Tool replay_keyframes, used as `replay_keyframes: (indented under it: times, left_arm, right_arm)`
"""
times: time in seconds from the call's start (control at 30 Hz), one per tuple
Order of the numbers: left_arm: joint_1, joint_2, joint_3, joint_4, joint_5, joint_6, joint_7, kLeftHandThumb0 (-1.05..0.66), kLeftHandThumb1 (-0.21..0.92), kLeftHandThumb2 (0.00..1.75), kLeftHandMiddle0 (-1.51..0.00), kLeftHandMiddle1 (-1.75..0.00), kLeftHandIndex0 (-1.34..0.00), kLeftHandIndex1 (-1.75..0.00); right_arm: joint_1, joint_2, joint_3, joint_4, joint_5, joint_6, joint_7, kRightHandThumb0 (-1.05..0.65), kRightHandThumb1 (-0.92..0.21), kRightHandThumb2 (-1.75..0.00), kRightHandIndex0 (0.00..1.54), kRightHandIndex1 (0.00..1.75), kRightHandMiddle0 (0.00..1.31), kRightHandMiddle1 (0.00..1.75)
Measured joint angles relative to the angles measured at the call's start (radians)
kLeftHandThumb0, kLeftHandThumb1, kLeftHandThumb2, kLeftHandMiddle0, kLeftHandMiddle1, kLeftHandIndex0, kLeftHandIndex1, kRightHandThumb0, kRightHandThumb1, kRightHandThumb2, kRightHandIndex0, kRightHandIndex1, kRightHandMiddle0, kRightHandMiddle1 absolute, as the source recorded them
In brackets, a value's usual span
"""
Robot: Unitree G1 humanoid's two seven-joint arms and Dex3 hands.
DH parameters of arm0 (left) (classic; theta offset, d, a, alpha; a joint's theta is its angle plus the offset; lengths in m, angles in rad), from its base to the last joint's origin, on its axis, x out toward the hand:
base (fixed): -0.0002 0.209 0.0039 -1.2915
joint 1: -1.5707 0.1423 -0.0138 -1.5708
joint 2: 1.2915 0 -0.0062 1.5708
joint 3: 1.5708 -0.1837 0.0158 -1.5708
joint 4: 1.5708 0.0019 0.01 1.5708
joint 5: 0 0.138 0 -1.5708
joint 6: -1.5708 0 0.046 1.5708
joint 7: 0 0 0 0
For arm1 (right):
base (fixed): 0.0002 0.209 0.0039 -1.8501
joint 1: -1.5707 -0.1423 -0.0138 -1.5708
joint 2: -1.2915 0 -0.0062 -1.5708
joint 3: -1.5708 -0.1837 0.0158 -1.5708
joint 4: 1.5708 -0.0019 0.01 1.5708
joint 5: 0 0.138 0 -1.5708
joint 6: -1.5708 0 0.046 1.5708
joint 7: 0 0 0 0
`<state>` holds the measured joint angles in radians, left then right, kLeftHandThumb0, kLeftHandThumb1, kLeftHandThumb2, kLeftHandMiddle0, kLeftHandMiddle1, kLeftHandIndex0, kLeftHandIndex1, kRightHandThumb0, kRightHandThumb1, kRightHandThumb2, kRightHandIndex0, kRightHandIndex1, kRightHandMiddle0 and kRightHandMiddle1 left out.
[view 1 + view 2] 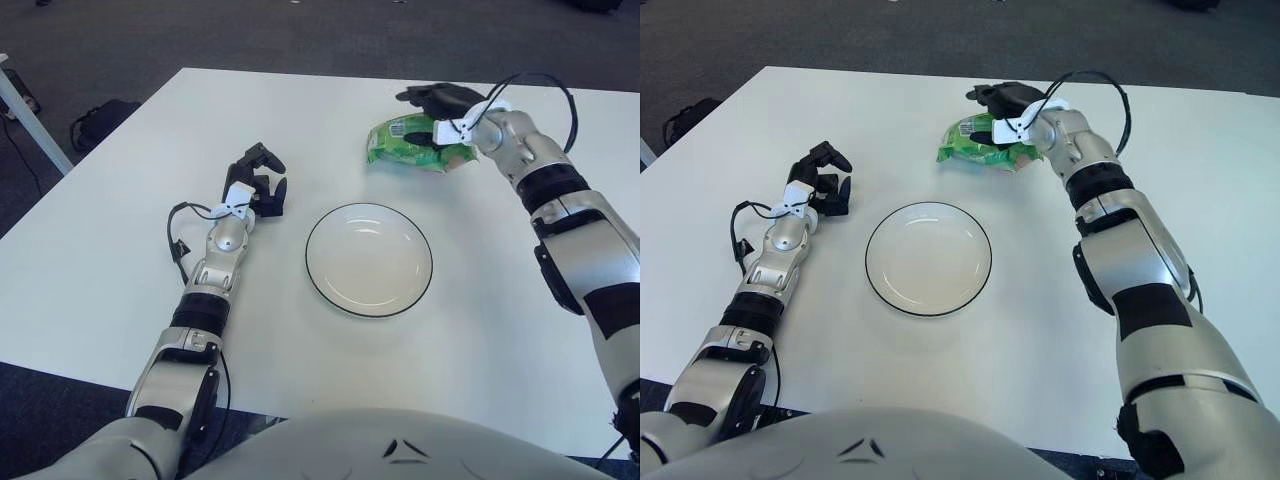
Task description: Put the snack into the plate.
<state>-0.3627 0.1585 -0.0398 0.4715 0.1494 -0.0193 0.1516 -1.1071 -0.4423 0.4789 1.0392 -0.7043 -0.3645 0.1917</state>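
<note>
Seeing the right hand (445, 105) reached out to the far side of the worktop (120, 250), sitting on top of the green snack bag (405, 143). Black fingers (998, 95) drape over the bag's far edge; from here I can't tell if they've actually closed on it or are just laid across the top. The bag looks to be lying flat on the worktop, crumpled, a white label patch showing on its upper face.

White plate (322, 275) with a dark rim is at the middle of the worktop, nearer to me than the bag and a bit to its left. Bag and plate are apart, a strip of bare worktop between them. Nothing in the plate.

Left hand (257, 180) shows just left of the plate, forearm stretched along the worktop. Its fingers are curled loosely, gripping nothing. I can't tell if the hand is touching the surface.

Black cable loops over the right wrist, a second one runs beside the left forearm. Dark floor (300, 35) past the worktop's far edge.
</note>
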Motion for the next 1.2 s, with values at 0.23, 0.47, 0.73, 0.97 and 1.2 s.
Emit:
replay_keyframes:
  times: [0.23, 0.47, 0.73, 0.97, 1.2]
  left_arm:
    - [0.005, -0.002, 0.0, -0.013, 0.002, 0.012, 0.002, -0.49, 0.3, 1.33, -1.34, -1.75, -0.62, -1.75]
    - [0.018, -0.006, 0.0, -0.047, 0.002, 0.029, 0.007, -0.49, 0.3, 1.33, -1.34, -1.75, -0.62, -1.75]
    - [0.03, -0.008, -0.002, -0.077, 0.017, 0.045, 0.013, -0.49, 0.3, 1.33, -1.34, -1.75, -0.62, -1.75]
    - [0.034, -0.011, -0.004, -0.087, 0.02, 0.052, 0.02, -0.49, 0.3, 1.34, -1.34, -1.75, -0.62, -1.75]
    - [0.037, -0.013, -0.004, -0.094, 0.02, 0.052, 0.021, -0.49, 0.3, 1.33, -1.34, -1.75, -0.62, -1.75]
  right_arm:
    - [0.012, 0.012, 0.032, 0.07, -0.005, -0.006, -0.006, -1.05, -0.92, -0.92, 0.0, 0.0, 0.0, 0.0]
    - [0.019, 0.05, 0.063, 0.214, -0.023, 0.062, -0.082, -1.05, -0.92, -0.96, 0.0, 0.0, 0.01, 0.01]
    - [0.004, 0.051, 0.078, 0.239, -0.023, 0.124, -0.061, -1.05, -0.92, -1.0, 0.0, 0.0, 0.0, 0.19]
    - [0.003, 0.049, 0.114, 0.243, -0.034, 0.169, -0.075, -1.05, -0.92, -0.97, 0.0, 0.0, 0.0, 0.37]
    - [0.021, 0.048, 0.146, 0.242, -0.063, 0.241, -0.179, -0.81, -0.86, -0.7, 0.01, 0.47, 0.0, 1.01]
